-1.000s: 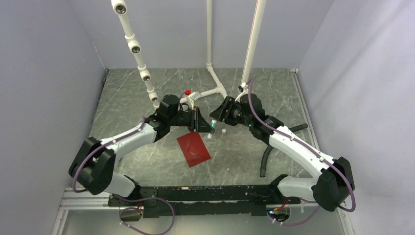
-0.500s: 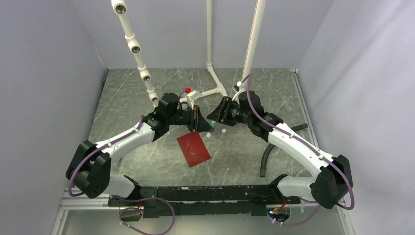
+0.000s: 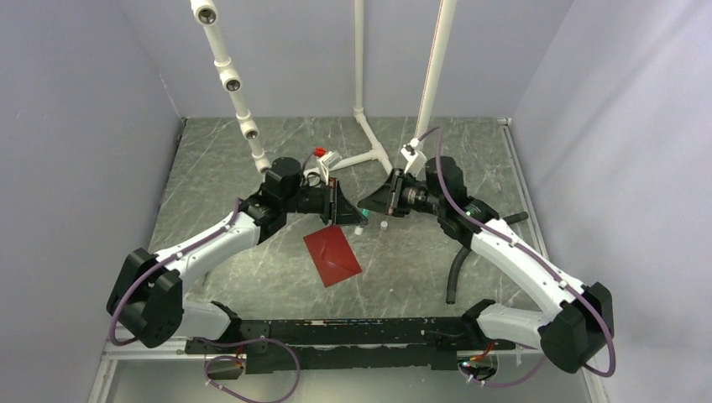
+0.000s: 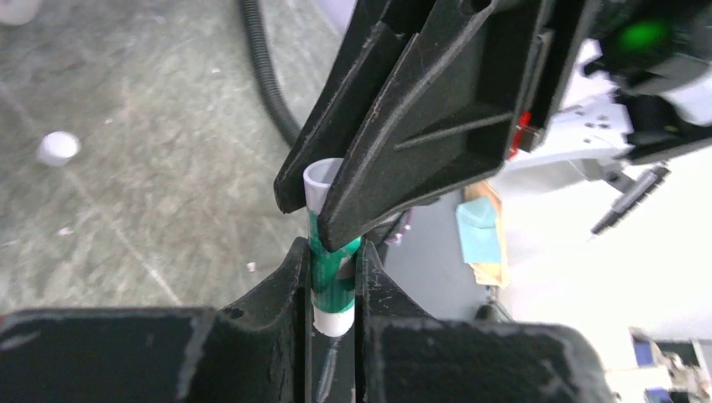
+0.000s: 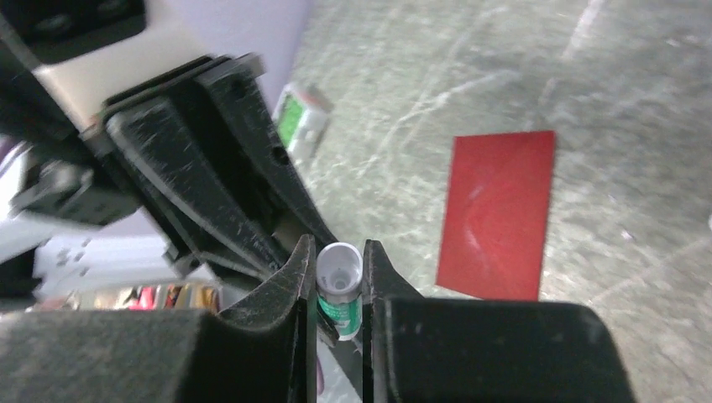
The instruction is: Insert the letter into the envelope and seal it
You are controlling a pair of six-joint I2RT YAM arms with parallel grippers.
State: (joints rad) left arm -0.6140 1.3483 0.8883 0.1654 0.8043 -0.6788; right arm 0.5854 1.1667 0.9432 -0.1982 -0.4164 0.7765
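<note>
Grey marbled tabletop [image 3: 252, 168], walled on three sides in pale lilac, with white plastic pipes [image 3: 231, 84] standing at the far end. Both arms reach in toward the middle and meet above the surface, tip to tip.

Between them is a green-and-white glue stick [image 4: 332, 281], uncapped, its open white end facing the right wrist camera. The left gripper [image 4: 332, 256] is clenched on the lower part of the tube, a finger pressed against each side. The right gripper [image 5: 340, 252] is closed on the other end of the same tube, its two fingers tight against the white collar. The stick is clear of the table, carried by the two grips alone.

The envelope [image 3: 332, 255], dark red, lies flat on the table just on the near side of the two grippers, turned at a slant to the table edges, with neither gripper touching it.

A small white cap [image 3: 383, 225] sits on the table just beside the grippers, on the right arm's side. A black corrugated hose [image 3: 453, 273] lies further right, and a green-and-white packet [image 5: 298, 117] rests beyond the left gripper
</note>
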